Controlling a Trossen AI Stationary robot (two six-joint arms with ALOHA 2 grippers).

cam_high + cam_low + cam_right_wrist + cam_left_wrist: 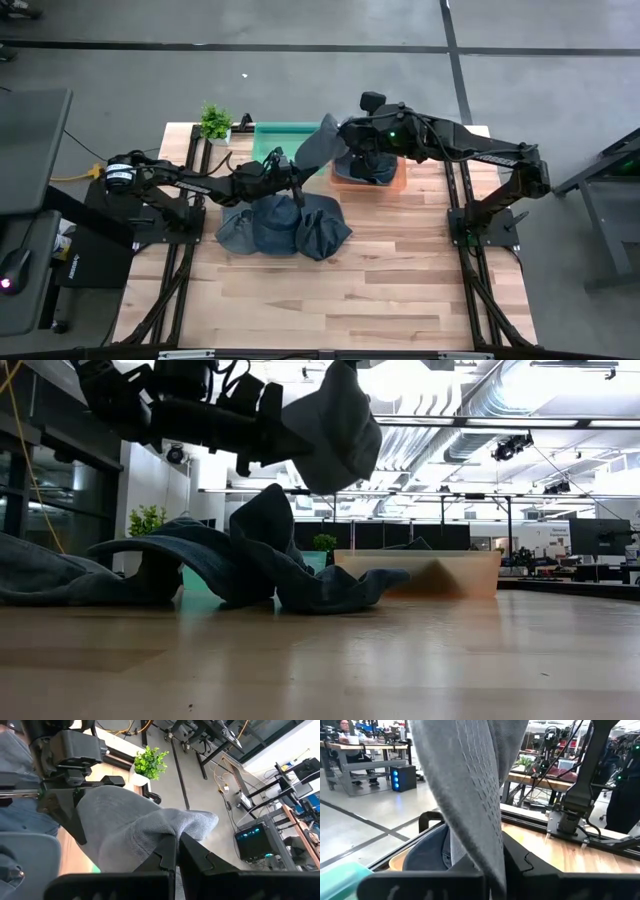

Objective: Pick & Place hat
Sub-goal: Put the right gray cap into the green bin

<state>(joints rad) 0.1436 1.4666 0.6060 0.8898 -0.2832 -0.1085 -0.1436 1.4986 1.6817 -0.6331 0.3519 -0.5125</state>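
Above the wooden table (pixel 400 290), both grippers (pixel 284 165) (pixel 345 130) pinch one grey hat (pixel 318 148) between them.

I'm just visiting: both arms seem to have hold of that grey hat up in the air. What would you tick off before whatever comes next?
1. Left gripper clamped on the grey hat: ok, fabric is pinched between its fingers in the left wrist view.
2. Right gripper clamped on the hat: ok.
3. Hat lifted off the table: ok, low view shows it hanging above.
4. Hat free of the blue hat pile: ok.
5. Orange bin has room: cannot tell, the right arm covers it.
6. Green bin has room: ok.
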